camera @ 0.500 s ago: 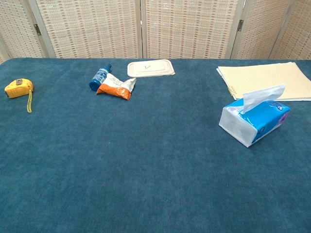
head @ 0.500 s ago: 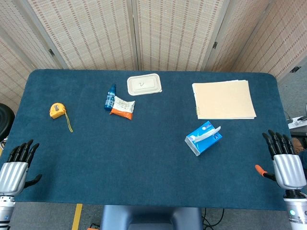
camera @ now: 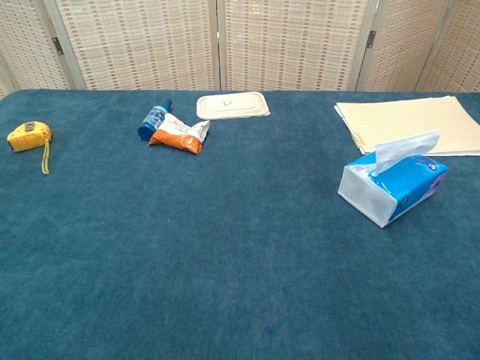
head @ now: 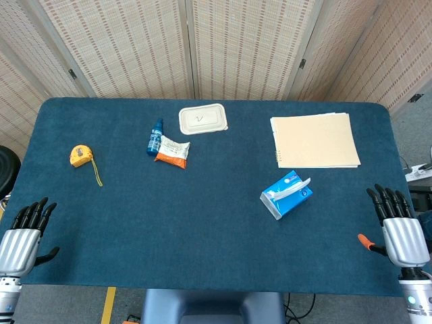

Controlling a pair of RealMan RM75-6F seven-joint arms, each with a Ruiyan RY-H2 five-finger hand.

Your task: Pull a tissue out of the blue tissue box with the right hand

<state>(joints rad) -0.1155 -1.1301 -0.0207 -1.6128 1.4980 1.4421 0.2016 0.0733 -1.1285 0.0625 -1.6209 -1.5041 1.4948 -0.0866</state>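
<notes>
Right robot hand (head: 399,229) has crept slightly inward, fingers spread and empty; rectangular blue tissue box (head: 286,194) with white tissue (head: 299,186) sticking up lies forward-left of it, long axis diagonal, far from the left robot hand (head: 21,236).

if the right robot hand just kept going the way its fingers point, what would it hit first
Probably nothing. The right robot hand sits at the table's near right corner with fingers pointing toward the far edge. That line runs over bare blue cloth, right of the blue tissue box and the cream folder, though depth is uncertain.

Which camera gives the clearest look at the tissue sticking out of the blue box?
The chest view: the tissue stands up large above the blue tissue box. The head view shows it only as a small white flap.
</notes>
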